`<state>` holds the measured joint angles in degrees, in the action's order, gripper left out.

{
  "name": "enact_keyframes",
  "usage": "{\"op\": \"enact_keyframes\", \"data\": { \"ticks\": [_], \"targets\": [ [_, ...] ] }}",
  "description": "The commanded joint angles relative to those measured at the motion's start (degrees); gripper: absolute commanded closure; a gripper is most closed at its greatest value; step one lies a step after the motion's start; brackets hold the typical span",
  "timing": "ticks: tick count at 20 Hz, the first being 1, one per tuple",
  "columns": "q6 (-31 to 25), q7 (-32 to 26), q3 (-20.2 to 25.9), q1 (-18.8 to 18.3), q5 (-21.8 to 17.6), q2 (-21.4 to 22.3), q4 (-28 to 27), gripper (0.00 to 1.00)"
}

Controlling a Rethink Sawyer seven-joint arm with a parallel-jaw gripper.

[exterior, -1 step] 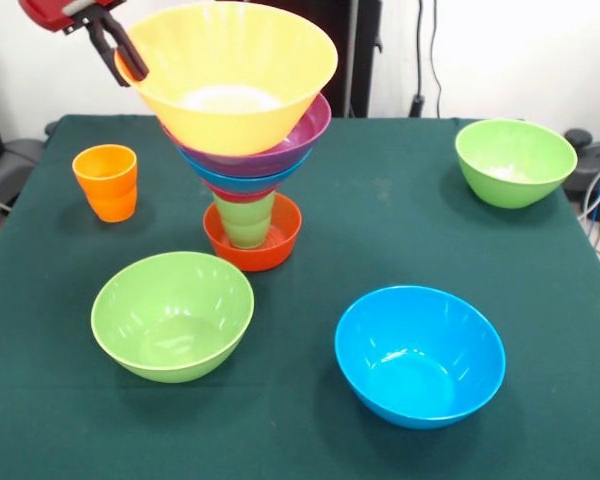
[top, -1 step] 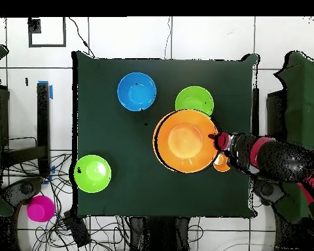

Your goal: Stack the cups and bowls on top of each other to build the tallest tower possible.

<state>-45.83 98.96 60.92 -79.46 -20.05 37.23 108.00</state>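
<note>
The tower (exterior, -1 step: 248,170) stands left of the table's middle. A red-orange small bowl (exterior, -1 step: 265,255) is its base, and the light green cup (exterior, -1 step: 245,222) stands in it. Above come pink, blue and purple bowls (exterior, -1 step: 298,135). The very large yellow bowl (exterior, -1 step: 230,75) sits on top; from overhead this large bowl (top, -1 step: 184,140) hides the rest. My gripper (exterior, -1 step: 132,72) pinches its left rim, shut on it, and shows in the overhead view as the gripper (top, -1 step: 216,140) at the bowl's right edge. The orange cup (exterior, -1 step: 106,182) stands alone at the left, and this cup (top, -1 step: 221,163) peeks out from under my arm.
Loose on the green cloth are a lime green bowl (exterior, -1 step: 172,315) (top, -1 step: 194,101), a blue bowl (exterior, -1 step: 420,355) (top, -1 step: 137,91) and a second lime green bowl (exterior, -1 step: 515,162) (top, -1 step: 92,173). A magenta bowl (top, -1 step: 40,209) lies off the table among cables.
</note>
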Motion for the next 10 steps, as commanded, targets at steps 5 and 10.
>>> {"op": "enact_keyframes", "data": {
  "ticks": [5,10],
  "targets": [
    [-1.1,-9.4,1.1,1.0,-3.6,-1.4,4.1,1.0],
    [-0.1,-8.2,1.2,0.4,-3.6,-1.4,5.9,1.0]
  ]
}}
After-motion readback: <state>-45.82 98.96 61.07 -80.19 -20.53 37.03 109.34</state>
